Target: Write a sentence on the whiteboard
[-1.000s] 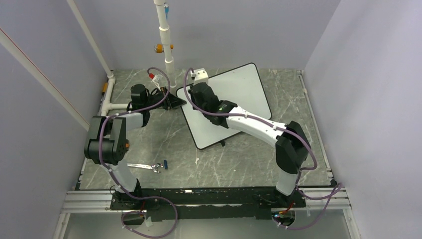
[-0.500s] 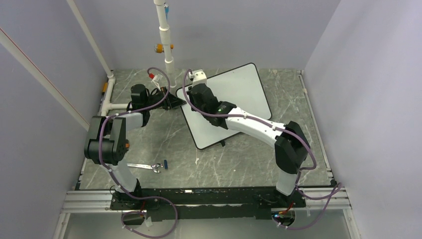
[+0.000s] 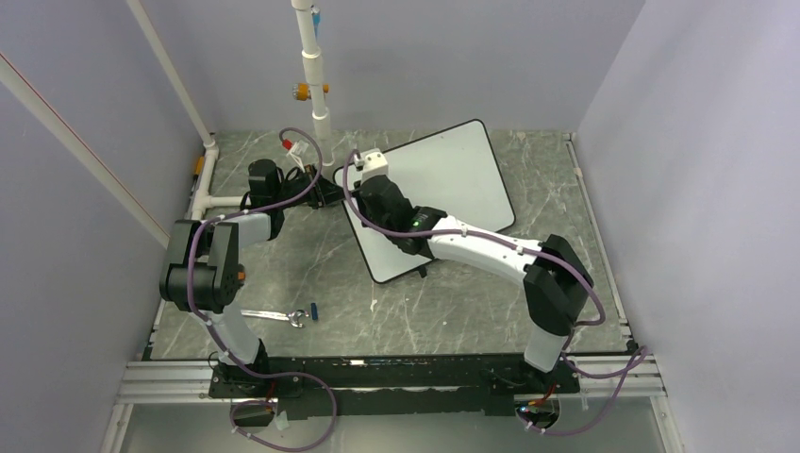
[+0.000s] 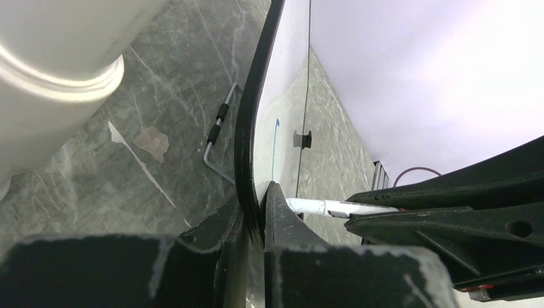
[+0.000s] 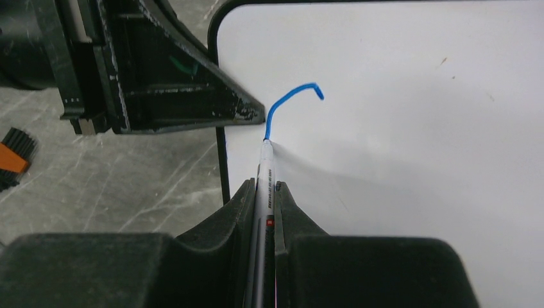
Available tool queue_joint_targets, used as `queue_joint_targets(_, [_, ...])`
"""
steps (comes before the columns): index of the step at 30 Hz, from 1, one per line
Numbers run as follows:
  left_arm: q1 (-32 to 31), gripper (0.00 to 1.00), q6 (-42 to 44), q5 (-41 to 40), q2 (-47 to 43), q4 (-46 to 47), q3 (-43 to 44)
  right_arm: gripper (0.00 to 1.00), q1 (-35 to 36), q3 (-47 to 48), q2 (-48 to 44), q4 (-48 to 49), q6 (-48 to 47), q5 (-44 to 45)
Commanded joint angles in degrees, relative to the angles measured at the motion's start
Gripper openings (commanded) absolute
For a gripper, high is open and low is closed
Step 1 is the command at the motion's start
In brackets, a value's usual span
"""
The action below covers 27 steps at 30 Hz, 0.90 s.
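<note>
Seen from above, a grey marbled table [image 3: 453, 302] sits boxed in by pale lavender walls [image 3: 679, 142], with a white pipe post [image 3: 316, 85] rising at the far edge. The whiteboard [image 3: 453, 170] lies askew at the far middle, and both arms meet at its left corner. The left wrist view shows the left gripper [image 4: 256, 224] pinched shut on the board's black frame (a wire foot [image 4: 218, 138] shows beneath it), the marbled surface running off beside it. The right wrist view shows the right gripper [image 5: 264, 192] clamped around a marker [image 5: 264, 168], its tip touching the white face – at the end of a single curved blue stroke [image 5: 289, 102], just beside the left edge.
</note>
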Motion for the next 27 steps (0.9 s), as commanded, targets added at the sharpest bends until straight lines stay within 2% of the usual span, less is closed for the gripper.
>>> queue_joint_targets(1, [-0.39,0.0,7.02,-0.58,-2.43,1.24,1.39,0.0,0.59,-3.04,-1.93,-0.8,1.16,0.87])
queue_joint_targets(13, [-0.39,0.0,6.54,-0.49,-2.62,1.85,1.24,0.0,0.65,-6.58,-4.68,-1.8,0.84,5.64])
queue_joint_targets(19, [-0.39,0.0,5.77,-0.23,-2.37,2.74,1.13,0.0,0.65,-2.85,-3.49,-4.31,-1.07,9.33])
queue_joint_targets(27, [-0.39,0.0,5.74,-0.23,-2.36,2.76,1.12,0.0,0.58,-2.41,-6.48,-3.87,-1.92,8.96])
